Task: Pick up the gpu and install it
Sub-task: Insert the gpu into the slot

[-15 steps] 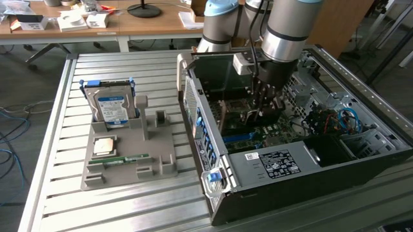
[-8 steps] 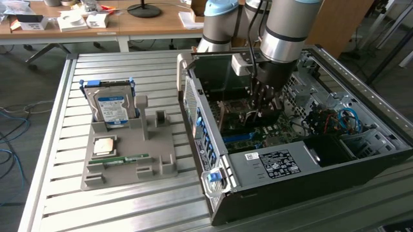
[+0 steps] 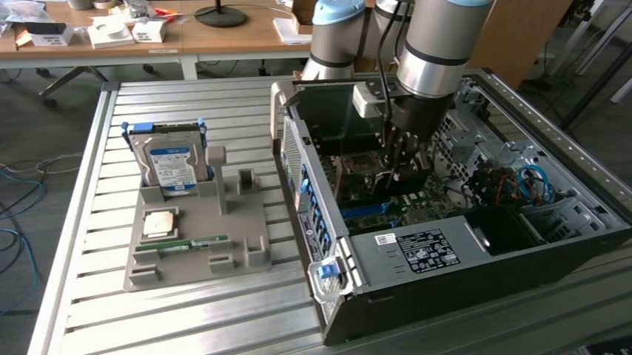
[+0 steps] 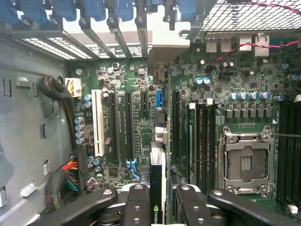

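My gripper (image 4: 159, 209) is down inside the open computer case (image 3: 405, 248), shut on the gpu (image 4: 156, 181). The gpu is a thin dark card seen edge-on between the two black fingers (image 4: 136, 207), with a green logo on its edge. It hangs just above the green motherboard (image 4: 141, 155), close to the long black expansion slots (image 4: 128, 125) and a short blue slot (image 4: 159, 101). In the exterior view the gripper (image 3: 400, 163) points straight down over the board in the middle of the case, and the card under it is hard to make out.
A white slot (image 4: 98, 122), cable bundles (image 4: 70, 174), memory slots (image 4: 202, 141) and the CPU socket (image 4: 244, 162) surround the card. On the slatted table, a grey fixture (image 3: 237, 222) holds a silver hard drive (image 3: 173, 163), a small chip (image 3: 160, 223) and a green memory stick (image 3: 183, 244).
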